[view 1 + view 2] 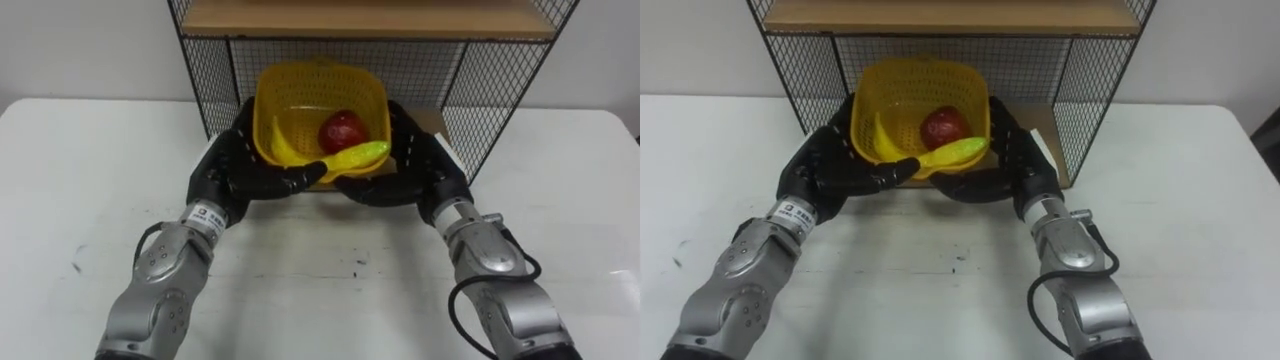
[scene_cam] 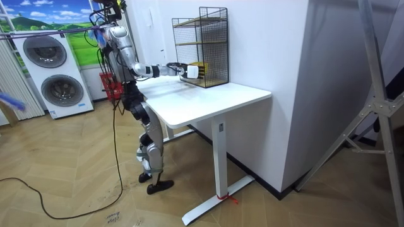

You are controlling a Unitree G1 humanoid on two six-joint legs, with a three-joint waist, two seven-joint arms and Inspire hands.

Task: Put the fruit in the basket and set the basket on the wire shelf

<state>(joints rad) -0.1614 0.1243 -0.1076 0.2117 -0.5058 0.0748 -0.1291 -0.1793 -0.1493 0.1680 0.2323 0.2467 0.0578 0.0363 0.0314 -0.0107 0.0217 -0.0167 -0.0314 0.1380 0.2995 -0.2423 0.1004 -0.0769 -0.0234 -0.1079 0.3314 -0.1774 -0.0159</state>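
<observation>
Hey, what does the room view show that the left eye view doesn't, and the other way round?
Room view: the robot standing at the end of the white table, two stacked washing machines behind it, the wood floor, and the full height of the wire shelf.
Left eye view: inside the yellow basket, a red apple, a banana and a yellow-green fruit lying across the front rim. The left hand and right hand are open against the basket's sides.
Both: the basket held at the shelf's lower opening, over the table.
</observation>
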